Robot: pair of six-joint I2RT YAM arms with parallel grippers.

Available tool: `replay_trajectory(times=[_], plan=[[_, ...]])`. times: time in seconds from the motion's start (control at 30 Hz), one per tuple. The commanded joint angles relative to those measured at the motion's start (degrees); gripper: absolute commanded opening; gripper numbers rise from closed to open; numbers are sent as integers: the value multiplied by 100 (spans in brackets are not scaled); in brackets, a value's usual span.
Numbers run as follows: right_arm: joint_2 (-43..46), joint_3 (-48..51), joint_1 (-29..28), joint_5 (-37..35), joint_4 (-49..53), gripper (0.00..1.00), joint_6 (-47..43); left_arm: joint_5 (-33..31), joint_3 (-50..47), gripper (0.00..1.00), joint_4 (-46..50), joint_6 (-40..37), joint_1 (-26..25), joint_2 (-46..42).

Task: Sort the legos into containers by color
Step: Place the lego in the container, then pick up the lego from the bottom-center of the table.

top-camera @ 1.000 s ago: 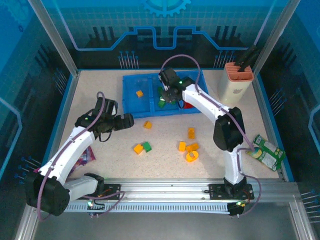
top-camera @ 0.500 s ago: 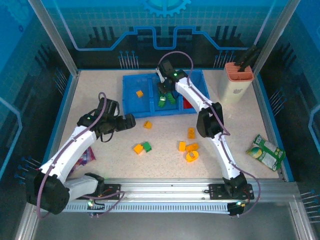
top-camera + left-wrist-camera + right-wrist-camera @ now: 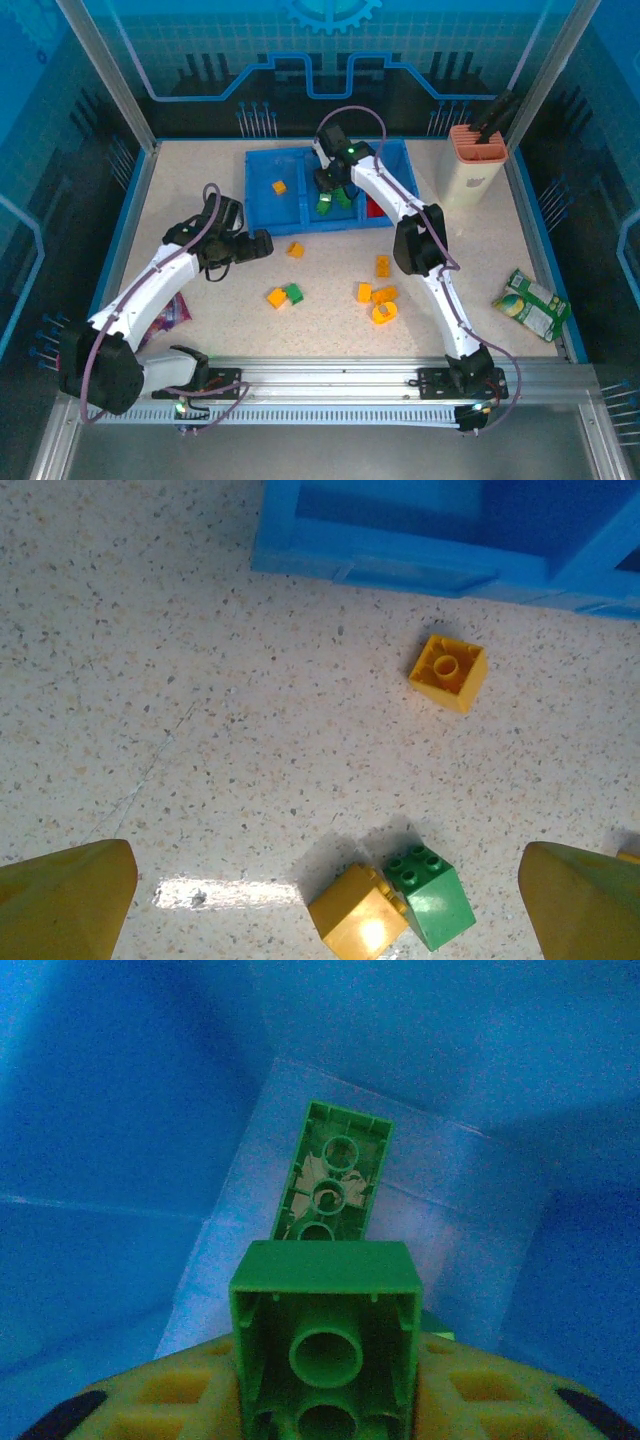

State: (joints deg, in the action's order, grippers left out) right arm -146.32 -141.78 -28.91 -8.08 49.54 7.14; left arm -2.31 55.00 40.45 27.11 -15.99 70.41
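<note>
tray (image 3: 256,190): blue, shallow, three compartments, far on the worktop (image 3: 190,180)
left compartment (image 3: 285,208): one orange brick (image 3: 279,187)
middle compartment (image 3: 347,216): green bricks (image 3: 326,206); long green brick (image 3: 333,1175) lies hollow side up
right compartment (image 3: 392,160): red brick (image 3: 375,210), partly hidden
loose bricks (image 3: 383,266): mostly orange; yellow brick (image 3: 358,920) touches small green brick (image 3: 430,895)

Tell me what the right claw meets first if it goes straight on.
Most likely the long green plastic brick lying underside-up on the floor of the blue plastic tray, straight ahead of the right claw; the small green plastic brick between its fingers would touch first. Depth is hard to judge.
</note>
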Motion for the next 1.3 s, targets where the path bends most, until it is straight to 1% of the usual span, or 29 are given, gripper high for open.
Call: replay_trajectory(times=[0.0,0.13,0.2,0.33,0.47,0.63,0.73,0.83,0.97,1.17,1.27], plan=[[470,213,70,105,-51,45,-45,-23,287,99,60,42,-49,21],[1130,671,47,391,-132,59,-54,-29,301,99,-8,0,-50,59],[1625,1153,-5,449,-270,63,-76,-11,309,99,-61,-20,-47,102],[2546,2243,-236,514,-542,63,-149,16,335,99,-123,-75,-45,122],[3446,3666,-701,586,-770,64,-201,-25,353,99,-176,-182,-45,139],[3984,4927,-1467,534,-712,65,-68,3,340,99,-289,-230,-36,157],[4034,5388,-1909,669,-713,65,212,61,352,99,-316,-255,-12,148],[3983,5678,-2291,666,-854,69,416,142,387,99,-331,-296,7,166],[3745,5725,-2686,751,-870,73,590,169,406,99,-362,-364,39,193],[3319,5528,-2917,790,-849,75,736,255,373,99,-403,-353,78,170],[3111,5462,-2921,629,-824,75,649,246,338,99,-419,-348,87,131]])
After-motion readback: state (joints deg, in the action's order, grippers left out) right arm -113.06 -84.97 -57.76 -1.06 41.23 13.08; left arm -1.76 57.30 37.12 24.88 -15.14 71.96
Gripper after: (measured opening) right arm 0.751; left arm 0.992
